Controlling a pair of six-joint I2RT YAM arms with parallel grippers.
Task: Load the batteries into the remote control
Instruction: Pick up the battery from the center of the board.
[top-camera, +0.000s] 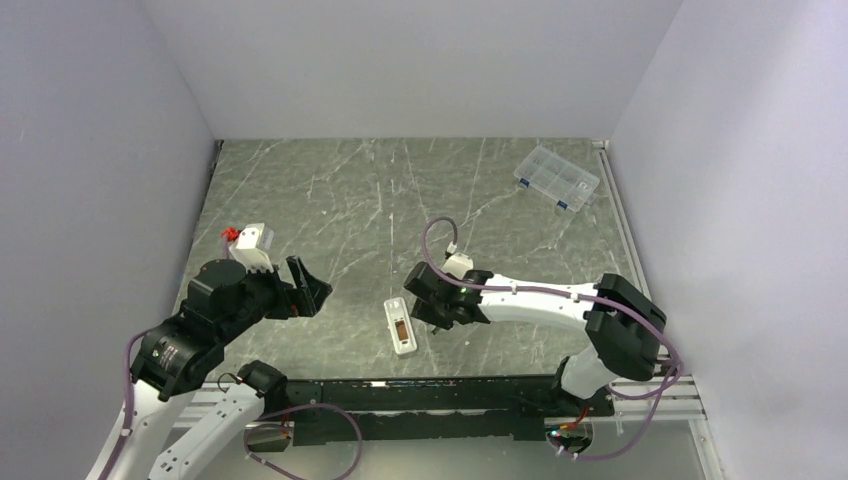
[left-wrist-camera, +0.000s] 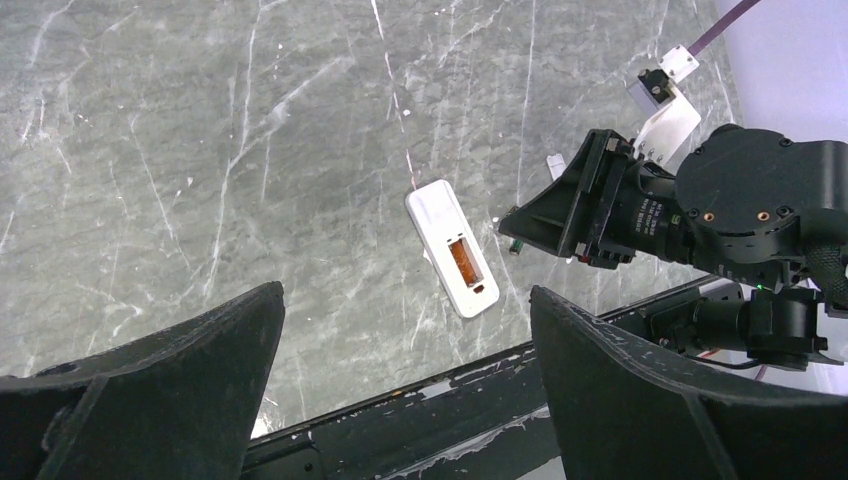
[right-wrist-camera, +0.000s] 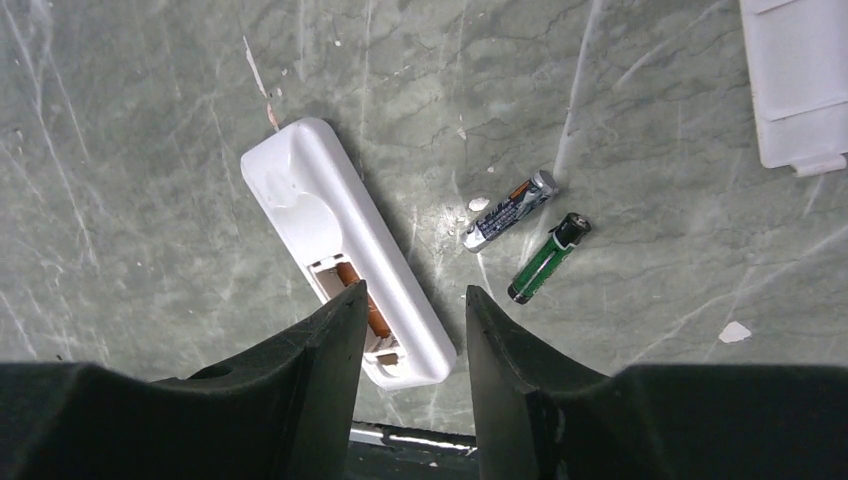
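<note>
Here, the remote control (right-wrist-camera: 330, 230) lies just left of the right gripper (right-wrist-camera: 413, 300)

The remote control lies flat on the grey marble table (right-wrist-camera: 150, 120) with its back side up. Its battery slot is open, and something orange shows inside. Seen from the right wrist, the slot end of the remote sits between the two dark fingers. The fingers stand partly apart and pinch nothing. I cannot tell if they touch the remote.

The silver battery (right-wrist-camera: 510, 210) and the green battery (right-wrist-camera: 548, 258) lie on the table just to the right of the remote in that view. They are side by side, close but not touching. Both are off to one side of the fingers. A white cover (right-wrist-camera: 800, 80) lies farther off, at the top corner of that view.

The left gripper (left-wrist-camera: 405, 292) is spread wide and holds nothing. It hangs above the table, well apart from the remote. A clear plastic box (top-camera: 556, 180) sits near the far right corner of the table.
</note>
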